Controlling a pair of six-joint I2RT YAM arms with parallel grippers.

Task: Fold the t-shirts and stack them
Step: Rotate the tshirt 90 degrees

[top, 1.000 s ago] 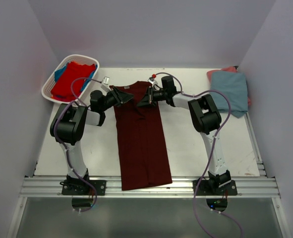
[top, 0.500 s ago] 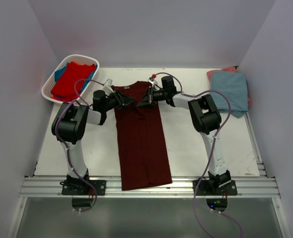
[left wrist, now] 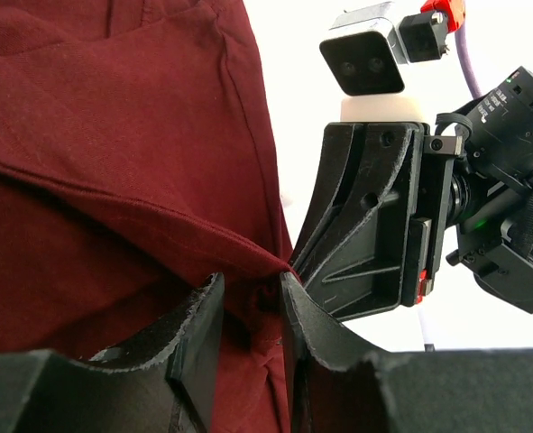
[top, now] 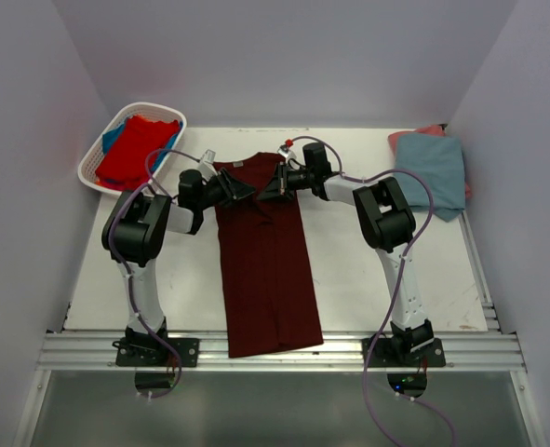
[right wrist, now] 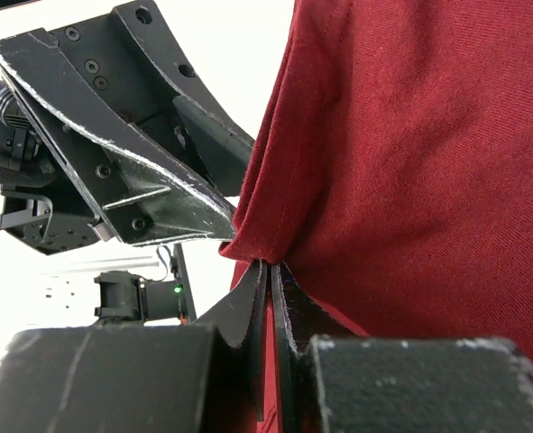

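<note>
The dark maroon t-shirt (top: 265, 270) lies folded into a long strip down the middle of the table, collar end far. My left gripper (top: 242, 191) sits at its top left edge. Its jaws stand narrowly apart with bunched maroon cloth (left wrist: 113, 135) loose between them, midpoint (left wrist: 245, 298). My right gripper (top: 267, 189) is at the top right and is shut flat on a fold of the same shirt (right wrist: 428, 135), pinch point (right wrist: 271, 271). The two grippers face each other, almost touching.
A white slatted basket (top: 93, 158) at the far left holds a bright red shirt (top: 140, 149) and a blue one (top: 114, 137). At the far right a folded grey-blue shirt (top: 433, 172) lies on a salmon pink one (top: 423, 131). Walls close in both sides.
My left gripper has come down at the shirt's top left edge, and its jaws have stayed narrowly apart. The right gripper and the shirt have stayed put.
</note>
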